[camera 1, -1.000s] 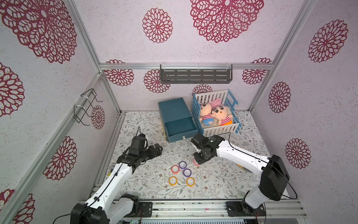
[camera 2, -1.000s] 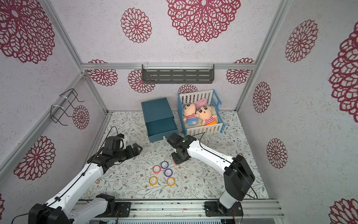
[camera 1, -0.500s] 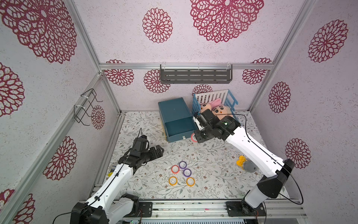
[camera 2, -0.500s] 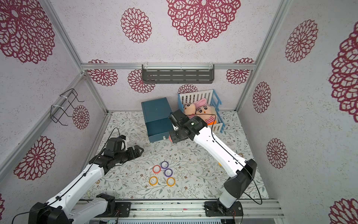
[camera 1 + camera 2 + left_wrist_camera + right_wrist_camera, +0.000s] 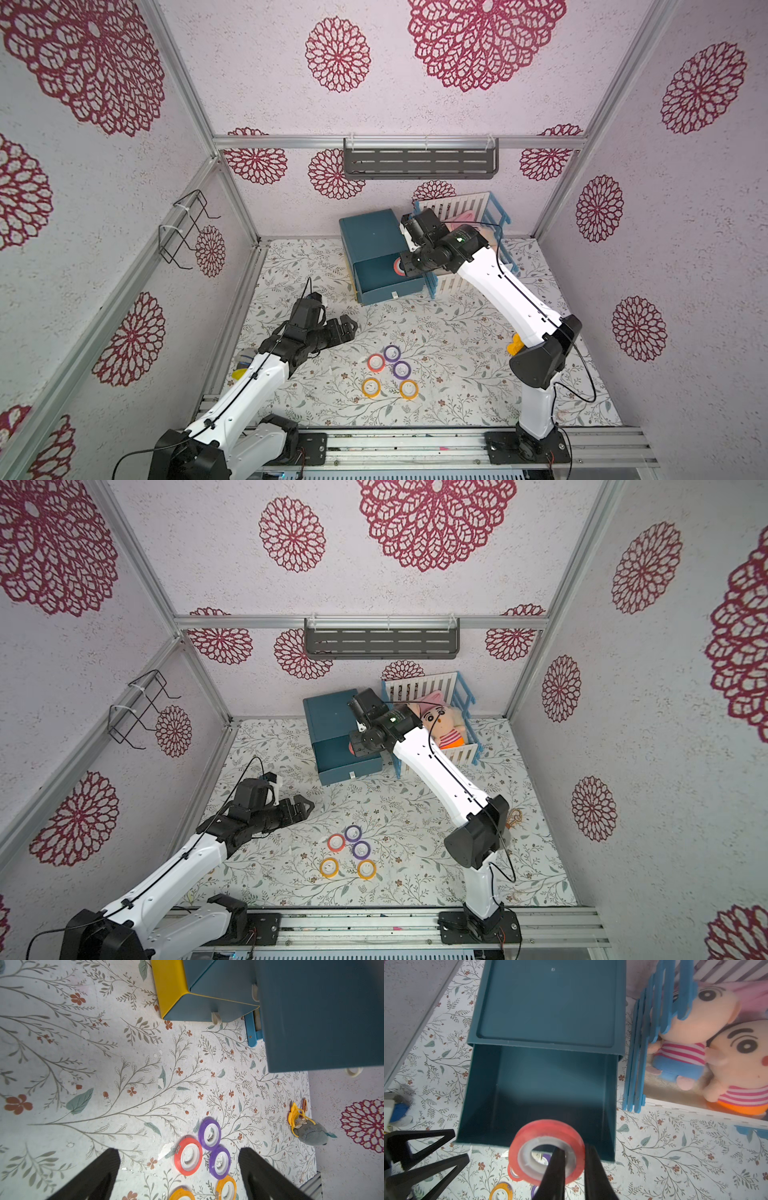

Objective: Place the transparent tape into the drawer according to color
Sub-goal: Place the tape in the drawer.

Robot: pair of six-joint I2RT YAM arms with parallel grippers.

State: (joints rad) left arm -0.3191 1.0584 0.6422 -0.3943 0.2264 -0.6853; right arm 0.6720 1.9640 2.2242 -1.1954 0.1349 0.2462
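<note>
Over drawer [image 5: 550, 1088], fingers [image 5: 553, 1172] tight on tape [image 5: 529, 1132]

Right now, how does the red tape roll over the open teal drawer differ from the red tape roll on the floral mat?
The held red tape roll is pinched in the right pincer, one finger through its centre; the loose red tape roll is untouched. The held one is tilted above the open teal drawer; the loose one lies flat on the floral mat. Both have red rims and pale cores.
</note>
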